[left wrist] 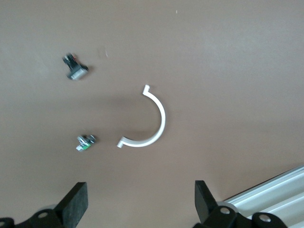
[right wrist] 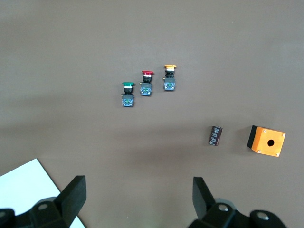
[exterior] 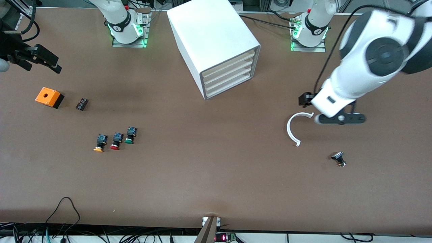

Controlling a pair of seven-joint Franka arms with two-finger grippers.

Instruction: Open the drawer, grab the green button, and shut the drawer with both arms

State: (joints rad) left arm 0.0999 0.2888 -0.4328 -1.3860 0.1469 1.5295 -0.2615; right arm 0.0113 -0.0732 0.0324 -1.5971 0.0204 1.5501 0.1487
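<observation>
Table: brown table (exterior: 216, 175) seen from a high front camera, robot bases along the top edge.
Right gripper: (right wrist: 137, 202) up in the air over the right arm's end of the table, fingers spread wide, holding nothing.
Orange box: (exterior: 49, 97) at the right arm's end, a round hole in its top; a small black part (exterior: 81, 104) lies just beside it.
Buttons: three lie in a slanted row, yellow button (exterior: 100, 143), red button (exterior: 116, 141), then the button (exterior: 130, 135) with the green cap.
Button: lies flat on the open table, long axis running toward the front camera, green cap at the nearer end, blue end farther; apart from the red one.
Cabinet: (exterior: 212, 44) white, well apart from the buttons, four drawer fronts facing the front camera at an angle.
Drawer: (exterior: 229, 78) third from top, shut flush.
White arc: (exterior: 294, 130) half-ring flat on the table toward the left arm's end.
Left gripper: (left wrist: 141, 204) over the arc, fingers wide apart, empty.
Black piece: (exterior: 339, 158) small, nearer the camera than the arc.
</observation>
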